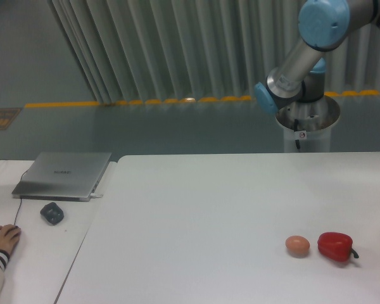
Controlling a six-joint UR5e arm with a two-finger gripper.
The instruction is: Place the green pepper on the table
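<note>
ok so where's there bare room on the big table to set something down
Most of the white table is bare: the whole stretch from its left edge beside the laptop desk across to the egg, and the far strip in front of the robot base. The only crowded spot is near right, where the egg and red pepper sit close together.

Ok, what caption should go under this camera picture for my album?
A robot arm leans over a white table holding an egg beside a red pepper; no green pepper shows.
</note>
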